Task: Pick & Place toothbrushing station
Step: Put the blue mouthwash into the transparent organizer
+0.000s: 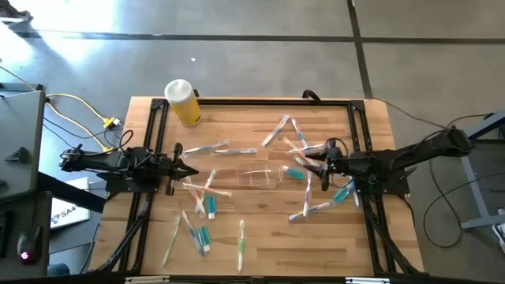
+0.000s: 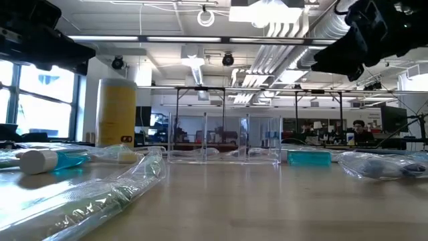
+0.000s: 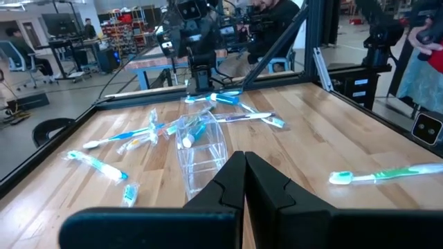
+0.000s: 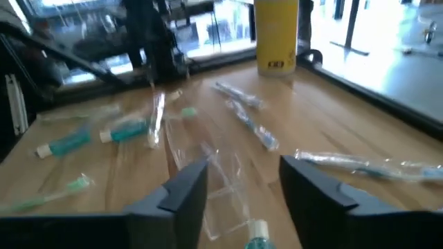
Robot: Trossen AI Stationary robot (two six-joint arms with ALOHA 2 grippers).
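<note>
Beside my yellow, white-capped bottle (image 1: 184, 102) lies a clear container (image 1: 258, 175) on the pale wood-grain table (image 1: 260, 244), among white-capped teal tubes (image 1: 293, 173).

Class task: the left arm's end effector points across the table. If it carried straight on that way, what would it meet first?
Most likely the clear container, lying straight ahead of the shut left end effector in its wrist view. Height is hard to judge, so it might pass over it.
</note>
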